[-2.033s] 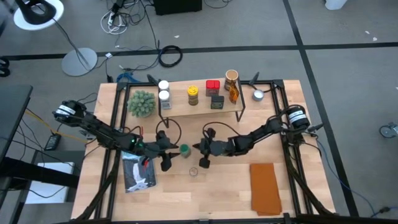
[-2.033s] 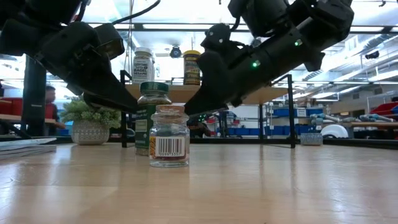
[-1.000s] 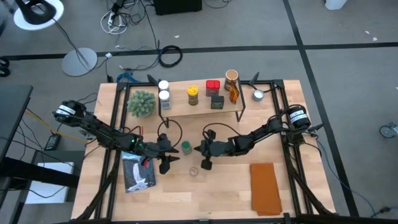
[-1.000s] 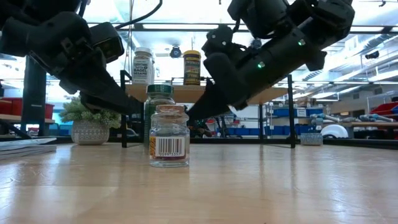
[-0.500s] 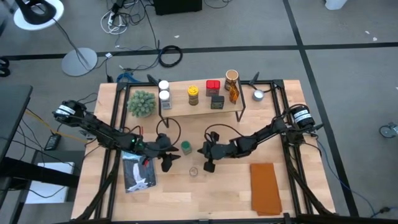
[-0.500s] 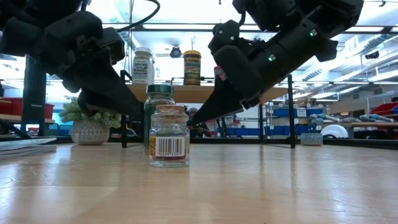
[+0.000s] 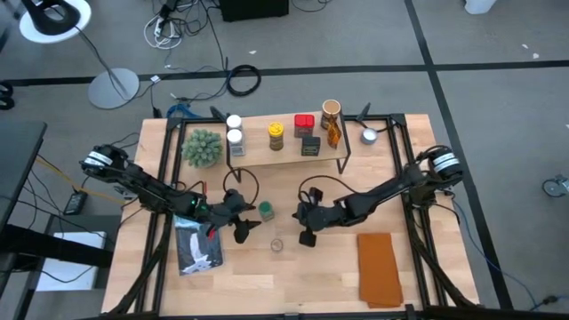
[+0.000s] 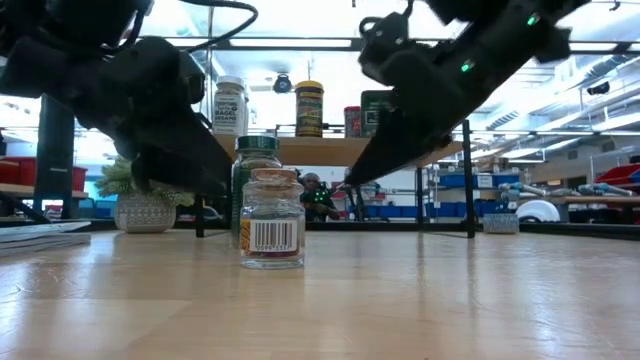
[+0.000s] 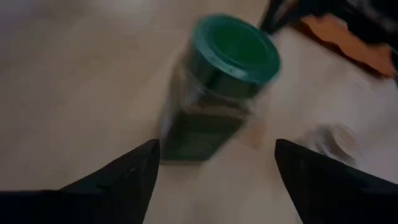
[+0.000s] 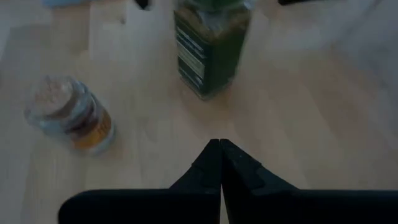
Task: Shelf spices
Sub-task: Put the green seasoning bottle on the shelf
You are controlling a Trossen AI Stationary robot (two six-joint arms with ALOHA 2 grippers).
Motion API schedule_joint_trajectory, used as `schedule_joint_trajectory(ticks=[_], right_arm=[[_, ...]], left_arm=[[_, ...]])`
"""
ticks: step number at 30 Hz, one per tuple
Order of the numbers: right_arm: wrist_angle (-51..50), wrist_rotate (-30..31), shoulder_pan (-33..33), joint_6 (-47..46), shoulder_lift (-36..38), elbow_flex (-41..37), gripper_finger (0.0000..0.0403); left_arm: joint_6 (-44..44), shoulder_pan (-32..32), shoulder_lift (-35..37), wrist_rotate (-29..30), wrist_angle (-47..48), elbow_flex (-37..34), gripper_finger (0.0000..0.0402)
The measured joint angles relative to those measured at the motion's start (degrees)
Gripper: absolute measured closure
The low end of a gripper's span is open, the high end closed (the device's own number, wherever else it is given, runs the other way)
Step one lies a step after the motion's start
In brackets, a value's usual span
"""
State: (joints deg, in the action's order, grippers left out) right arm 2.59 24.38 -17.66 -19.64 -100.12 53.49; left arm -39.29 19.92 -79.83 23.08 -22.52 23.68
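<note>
High view: green-lidded jar (image 7: 266, 211) stands upright on the surface (image 7: 311, 276) in front of the shelf (image 7: 289, 149), just beside the left gripper (image 7: 246, 222). A small clear jar (image 7: 277, 244) stands near it, closer to the surface's front edge. Other spices sit on the shelf top: two white-lidded jars (image 7: 235, 130), a yellow-lidded jar (image 7: 276, 136), a red tin (image 7: 304, 123), a black box (image 7: 310, 146), a tan cylinder (image 7: 331, 110) and an amber bottle (image 7: 334, 133).

Risks, as I judge them: the left fingertips (image 9: 124, 177) are just short of the green-lidded jar (image 9: 214, 90), so one sideways drift could clip and topple it. The small clear jar (image 8: 272, 218) stands right in front of it in the low view and could get knocked by either arm. The right gripper (image 7: 307, 238) is low and nearby, so the arms could collide.

Left fingers: spread wide, gap broader than the jar, holding nothing, not touching the jar as far as the wrist view shows. Right gripper (image 10: 219, 149): fingers pressed together, empty, pointing at the green-lidded jar (image 10: 210, 46) but clear of it.
</note>
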Motion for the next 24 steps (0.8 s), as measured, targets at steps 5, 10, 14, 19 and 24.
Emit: schedule_joint_trajectory(ticks=[5,10,14,19,24], right_arm=[[-6.78,3.23,-2.15,-1.56,4.49,0.0,0.0402],[-11.54,6.95,-4.32,-3.3,7.88,0.0,0.0402],[-15.98,8.46,-5.97,-6.45,9.83,0.0,0.0402],[-21.34,8.65,-7.75,-11.11,10.95,0.0,0.0402],[-24.62,8.7,-9.24,-15.19,10.93,0.0,0.0401]], left_arm=[[0.02,0.04,0.0,-2.28,0.28,-0.01,0.0079],[1.1,0.0,0.0,-1.96,-1.4,-0.02,0.0079],[2.56,-0.07,0.0,-1.69,-0.23,0.9,0.0079],[4.74,-1.78,0.28,-4.24,15.52,8.13,0.0079],[9.44,-4.95,0.28,-6.3,35.46,19.58,0.0079]])
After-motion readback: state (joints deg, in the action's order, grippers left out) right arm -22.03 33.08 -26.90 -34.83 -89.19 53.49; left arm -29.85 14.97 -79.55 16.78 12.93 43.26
